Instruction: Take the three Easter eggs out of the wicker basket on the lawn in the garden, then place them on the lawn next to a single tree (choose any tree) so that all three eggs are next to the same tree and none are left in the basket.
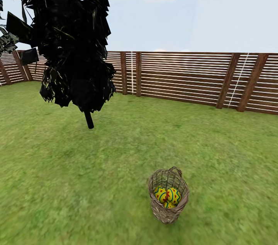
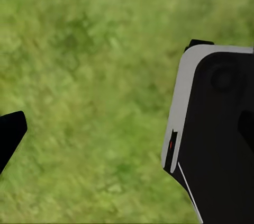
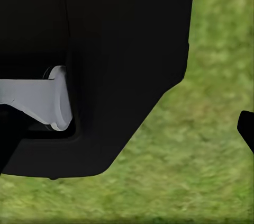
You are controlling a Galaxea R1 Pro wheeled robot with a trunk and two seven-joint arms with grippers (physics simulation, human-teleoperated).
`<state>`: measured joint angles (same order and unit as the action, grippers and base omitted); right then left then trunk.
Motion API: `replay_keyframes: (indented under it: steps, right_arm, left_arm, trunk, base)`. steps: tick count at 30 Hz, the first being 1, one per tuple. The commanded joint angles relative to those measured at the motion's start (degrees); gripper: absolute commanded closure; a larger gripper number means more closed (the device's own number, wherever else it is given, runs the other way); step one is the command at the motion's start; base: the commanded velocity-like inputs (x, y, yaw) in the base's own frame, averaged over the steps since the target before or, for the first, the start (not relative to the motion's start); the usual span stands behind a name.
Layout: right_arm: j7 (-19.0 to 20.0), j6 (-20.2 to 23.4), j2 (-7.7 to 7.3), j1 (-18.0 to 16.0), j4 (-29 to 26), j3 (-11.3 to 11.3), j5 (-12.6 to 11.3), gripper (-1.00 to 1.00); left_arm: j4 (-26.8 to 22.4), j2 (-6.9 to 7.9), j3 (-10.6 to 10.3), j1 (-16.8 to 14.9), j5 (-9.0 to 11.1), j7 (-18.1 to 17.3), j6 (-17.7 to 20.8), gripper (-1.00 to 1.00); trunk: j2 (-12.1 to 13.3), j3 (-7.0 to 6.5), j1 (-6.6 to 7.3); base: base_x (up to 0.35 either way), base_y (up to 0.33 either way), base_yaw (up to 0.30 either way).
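Lawn [image 1: 216, 140] takes up most of the head view, mottled green, flat, soft footing for setting eggs down. Fence [image 1: 185, 79] of brown slats runs along the far edge, well behind the basket. Dark tree [image 1: 69, 32] with black foliage and a thin stem stands well beyond the basket and to its left; looks like it will do, though no thick grey trunk in sight here.

Basket [image 1: 168, 195] sits on the grass nearer the camera than the tree, open-woven tan wicker, small handle loop on its far rim. Likely light and a bit springy, may tip or slide if nudged hard, so reach in from above rather than push the wall.

Eggs [image 1: 167, 196] lie inside the basket, packed touching each other, yellow with blue zigzags and red marks; exact count hard to tell through the weave. Judged smooth, rigid, rounded, so slippery: pinch across the middle of the short axis, top one first.

Wrist views show blurred grass and dark robot parts. A dark tip pokes in at the edge of each; cannot tell whether either gripper's fingers are spread or closed
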<state>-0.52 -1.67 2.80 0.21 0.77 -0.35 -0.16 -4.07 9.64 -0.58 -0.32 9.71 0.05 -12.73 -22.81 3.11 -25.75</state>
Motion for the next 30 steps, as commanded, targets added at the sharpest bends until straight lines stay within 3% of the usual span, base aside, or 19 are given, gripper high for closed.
replay_keyframes:
  steps: [1,10,13,15,19,30]
  right_arm:
    - [-0.05,-0.18,0.01,-0.04,0.05,-0.05,-0.02,-1.00]
    - [-0.04,-0.18,0.01,-0.04,-0.10,-0.01,-0.02,-1.00]
    - [-0.04,-0.18,0.03,-0.04,-0.13,-0.01,-0.02,-1.00]
    - [-0.05,-0.18,0.03,-0.04,-0.14,0.00,-0.02,-1.00]
    - [-0.05,-0.18,0.02,-0.04,-0.13,0.00,-0.02,-1.00]
    - [-0.07,-0.18,0.09,-0.04,-0.07,0.00,-0.08,-1.00]
  left_arm:
    - [-0.21,0.24,-0.12,-0.03,0.33,-0.02,-0.17,-1.00]
    - [-2.25,1.69,-0.19,-0.04,0.16,-1.46,-0.09,-1.00]
    - [-2.44,1.90,-0.21,-0.04,-1.77,-1.84,-0.03,-1.00]
    - [-2.46,1.93,-0.13,-0.04,-4.25,-1.91,0.05,-1.00]
    - [-2.44,1.74,-0.07,-0.04,-6.34,-1.93,0.10,-1.00]
    - [-2.43,1.73,-0.08,-0.04,-7.34,-1.76,0.08,-1.00]
  trunk:
    - [-0.11,0.11,-0.03]
    - [-0.11,0.11,-0.03]
    - [-0.11,0.11,-0.03]
    - [-0.11,0.11,-0.03]
    - [-0.11,0.11,-0.03]
    - [-0.11,0.11,-0.03]
  base:
    - [0.000,0.000,0.000]
    - [0.000,0.000,0.000]
    - [0.000,0.000,0.000]
    - [0.000,0.000,0.000]
    - [0.000,0.000,0.000]
    - [0.000,0.000,0.000]
